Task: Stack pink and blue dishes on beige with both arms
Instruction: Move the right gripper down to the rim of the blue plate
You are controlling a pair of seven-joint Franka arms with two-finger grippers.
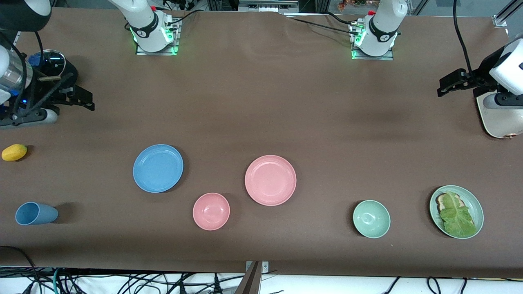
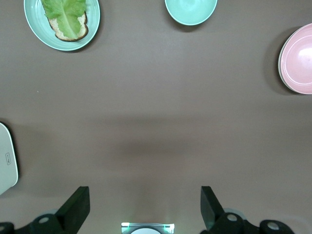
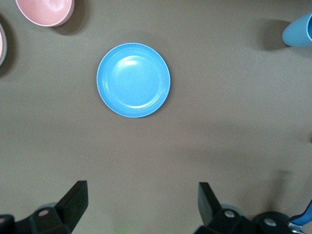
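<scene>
The blue plate lies flat on the brown surface, toward the right arm's end. The pink plate lies flat near the middle, with a small pink bowl between them and nearer the front camera.

A cream, beige-looking thing sits at the left arm's end, but the arm covers part of it and the picture edge cuts it off, so its shape is hard to tell.

The left end effector is up over bare surface, fingers wide apart, holding nothing. The right end effector is also up, fingers wide apart and empty, with the blue plate in its view.
</scene>
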